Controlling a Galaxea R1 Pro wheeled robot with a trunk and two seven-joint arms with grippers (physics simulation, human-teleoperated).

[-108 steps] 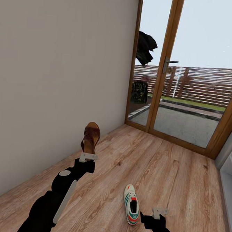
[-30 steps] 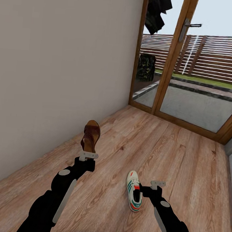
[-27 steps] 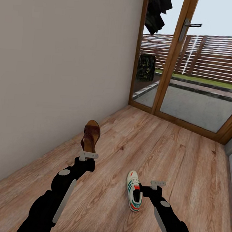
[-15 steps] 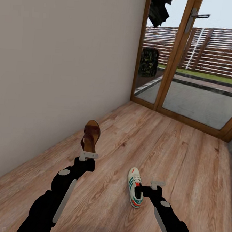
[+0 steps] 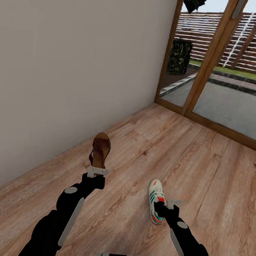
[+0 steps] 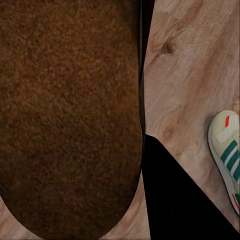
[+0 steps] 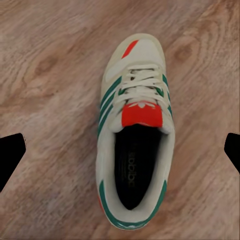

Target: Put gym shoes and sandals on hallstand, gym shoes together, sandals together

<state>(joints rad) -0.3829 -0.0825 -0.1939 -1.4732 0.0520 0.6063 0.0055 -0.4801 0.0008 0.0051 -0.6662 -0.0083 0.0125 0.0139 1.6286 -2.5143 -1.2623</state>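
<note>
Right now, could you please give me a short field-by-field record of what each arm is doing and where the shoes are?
left arm: left gripper shut on a brown sandal, held upright above the floor
right arm: right gripper open, over a white sneaker, its dark finger tips at either side in the right wrist view
sneaker: lying on the wood floor, sole down, red tongue label up, toe pointing toward the glass door
surroundings: plain wall on the left
</note>
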